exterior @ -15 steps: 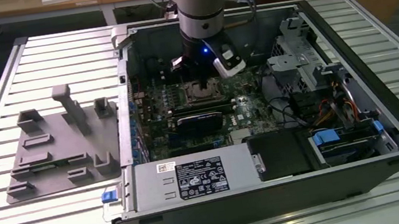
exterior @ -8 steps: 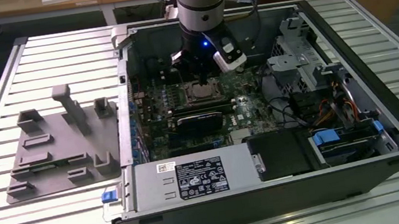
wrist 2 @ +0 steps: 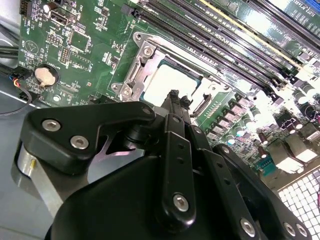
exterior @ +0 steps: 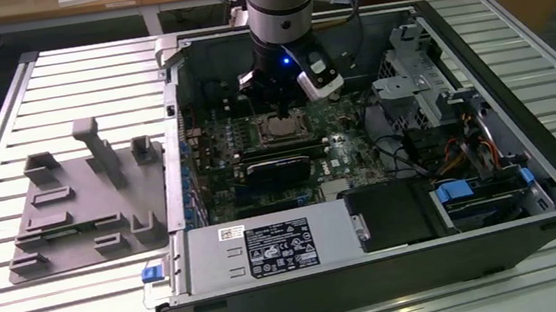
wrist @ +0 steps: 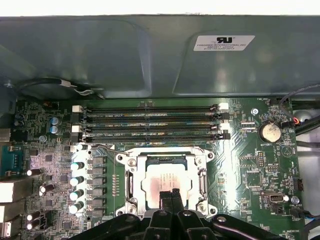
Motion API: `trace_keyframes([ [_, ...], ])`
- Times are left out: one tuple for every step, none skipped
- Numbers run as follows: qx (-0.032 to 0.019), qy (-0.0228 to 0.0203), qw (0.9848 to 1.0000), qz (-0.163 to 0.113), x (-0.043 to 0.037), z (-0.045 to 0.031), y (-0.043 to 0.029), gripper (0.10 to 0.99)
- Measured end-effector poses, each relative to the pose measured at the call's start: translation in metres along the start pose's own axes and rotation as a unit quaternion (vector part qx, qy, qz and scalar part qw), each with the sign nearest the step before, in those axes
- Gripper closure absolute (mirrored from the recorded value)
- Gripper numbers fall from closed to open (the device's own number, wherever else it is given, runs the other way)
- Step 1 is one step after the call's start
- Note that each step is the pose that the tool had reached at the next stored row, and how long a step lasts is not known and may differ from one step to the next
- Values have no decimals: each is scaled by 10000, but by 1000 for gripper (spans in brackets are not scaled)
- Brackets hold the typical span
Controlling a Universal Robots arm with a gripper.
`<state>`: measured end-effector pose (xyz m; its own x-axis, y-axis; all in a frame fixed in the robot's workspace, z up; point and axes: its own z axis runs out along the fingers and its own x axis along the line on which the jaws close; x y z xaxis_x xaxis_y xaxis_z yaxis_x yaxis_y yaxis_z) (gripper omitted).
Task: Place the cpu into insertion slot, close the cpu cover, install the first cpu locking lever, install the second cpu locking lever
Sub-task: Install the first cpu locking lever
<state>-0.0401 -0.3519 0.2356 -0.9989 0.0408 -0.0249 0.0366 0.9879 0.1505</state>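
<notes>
Black jointed links of the gripper (wrist: 170, 194) sit closest to us in both wrist views, its two slim fingers pressed together with nothing between them. We judge they are closed to form one narrow tip for pushing rather than grasping. Just beneath that tip lies the cpu (wrist: 159, 181), a flat pale silver-beige square chip, seated in the insertion slot (wrist: 122, 159), a silvery-rimmed square socket in the green circuit board (wrist: 250, 165). The cpu cover (wrist: 132, 181), a thin silvery metal frame, appears to lie flat around the chip, holding it down. Whether the tip touches the chip we cannot tell.
</notes>
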Motion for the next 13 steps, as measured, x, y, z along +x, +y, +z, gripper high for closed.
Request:
trace_keyframes([
  [0, 0, 10000, 0, 0, 0, 0, 984],
  [0, 0, 10000, 0, 0, 0, 0, 984],
  [0, 0, 10000, 0, 0, 0, 0, 984],
  [0, 0, 10000, 0, 0, 0, 0, 984],
  [0, 0, 10000, 0, 0, 0, 0, 984],
  [0, 0, 10000, 0, 0, 0, 0, 984],
  [0, 0, 10000, 0, 0, 0, 0, 984],
  [0, 0, 10000, 0, 0, 0, 0, 984],
  [0, 0, 10000, 0, 0, 0, 0, 984],
  [1, 0, 10000, 0, 1, 0, 0, 984],
  [1, 0, 10000, 2, 11, 0, 0, 984],
  [0, -1, 10000, 3, 24, -1, 0, 984],
  [0, -1, 10000, 4, 40, -1, -1, 984],
])
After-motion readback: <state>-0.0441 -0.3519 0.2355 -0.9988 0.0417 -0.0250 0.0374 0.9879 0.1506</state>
